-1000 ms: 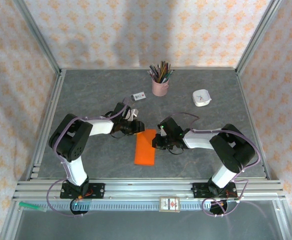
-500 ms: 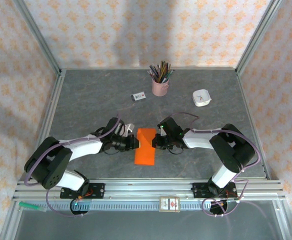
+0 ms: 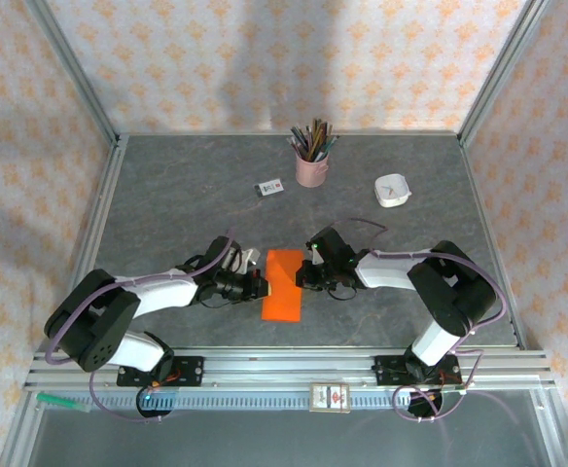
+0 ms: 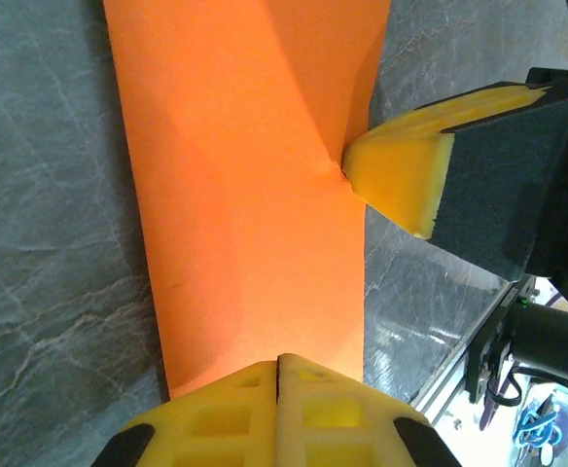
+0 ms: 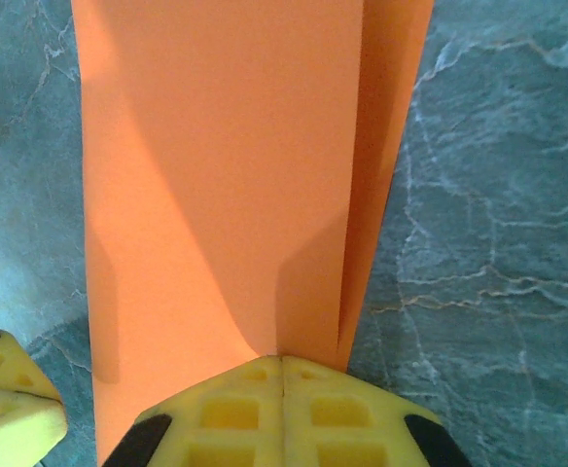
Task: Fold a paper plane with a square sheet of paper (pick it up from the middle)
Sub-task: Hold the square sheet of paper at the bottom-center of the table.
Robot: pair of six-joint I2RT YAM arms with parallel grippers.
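Observation:
The square sheet of paper [image 3: 283,287] is bright orange and lies flat on the grey table, folded into a tall rectangle; no paper plane is in view. My left gripper [image 3: 261,286] is shut, its tips [image 4: 279,358] resting at the sheet's left edge [image 4: 245,195]. My right gripper [image 3: 304,275] is shut too, with its tips [image 5: 282,358] on the right edge, where an upper layer [image 5: 216,175] overlaps a lower one. The right gripper's yellow fingers [image 4: 401,170] touch the sheet's right edge in the left wrist view.
A pink pencil cup [image 3: 311,167] stands at the back centre. A small white card [image 3: 269,188] lies to its left and a white dish [image 3: 393,191] to its right. The aluminium rail [image 3: 284,365] runs along the near edge.
My left arm swung nearer, bringing its gripper to the sheet's left edge, and its jaws closed. The right gripper stayed at the right edge.

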